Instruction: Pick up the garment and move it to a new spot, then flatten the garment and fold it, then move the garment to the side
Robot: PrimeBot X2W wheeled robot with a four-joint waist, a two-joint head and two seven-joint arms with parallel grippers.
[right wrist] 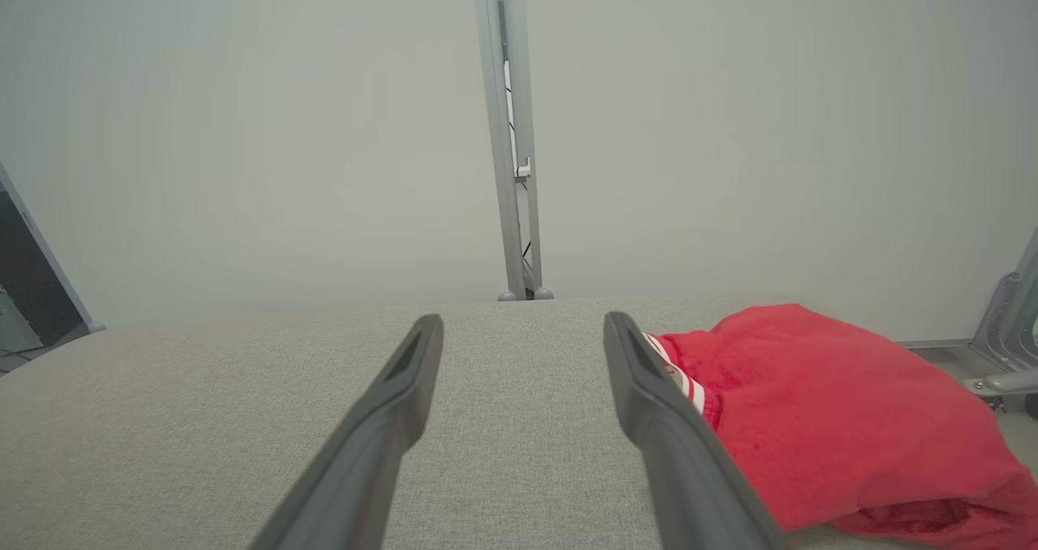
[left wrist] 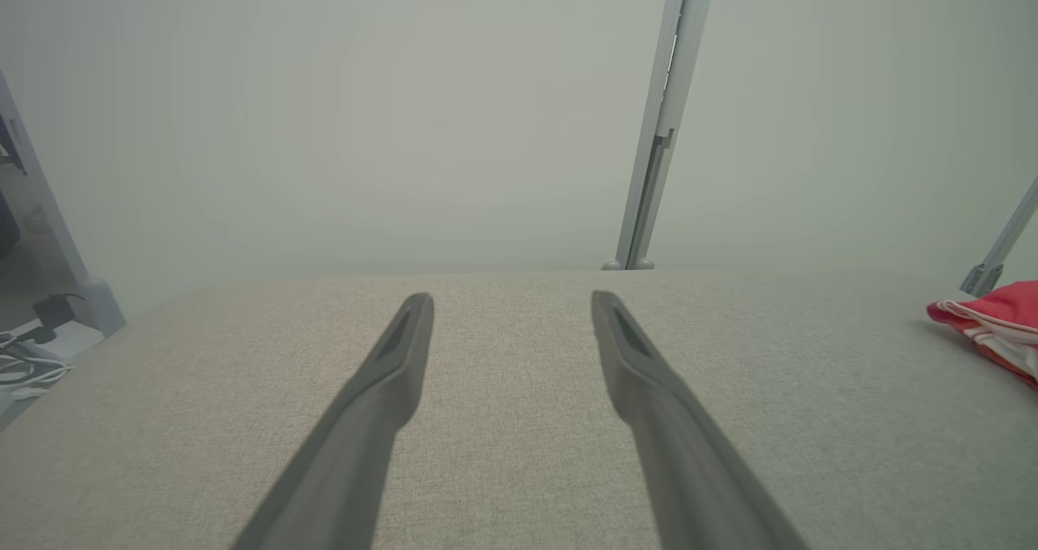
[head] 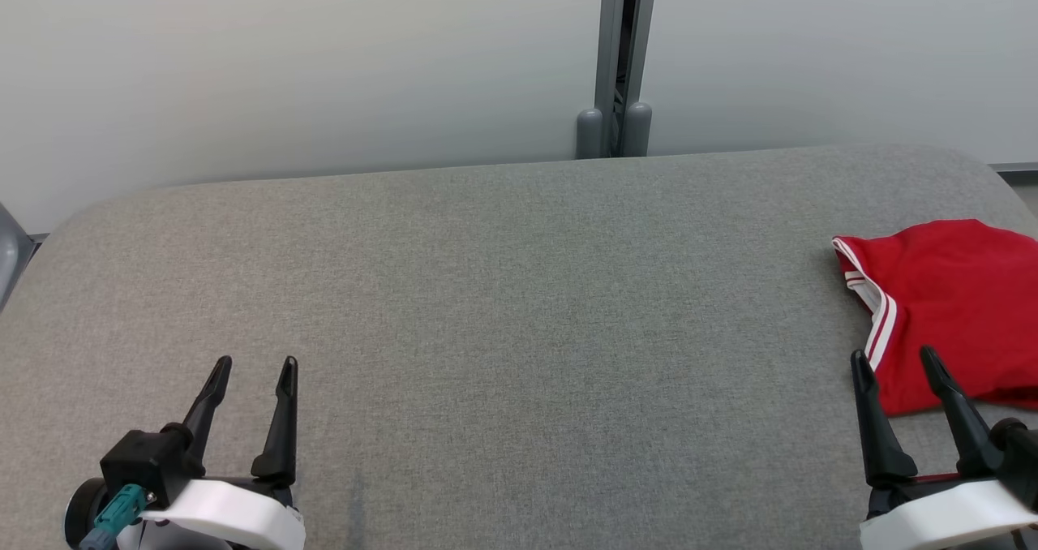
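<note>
Head view: a red garment (head: pixel 949 290) with white-striped trim lies bunched at the right edge of the grey woven-cloth worktop (head: pixel 486 290); the left gripper (head: pixel 254 365) and right gripper (head: pixel 894 357) hover with fingers spread wide, holding nothing.
Left wrist view: fingers apart over bare weave; the garment (left wrist: pixel 1001 311) is a soft heap at far right.
Right wrist view: fingers wide; the garment (right wrist: pixel 827 404), limp and rumpled, lies just beside one finger; the scene fits a garment awaiting pick-up or one folded and set aside; no move is settled.
</note>
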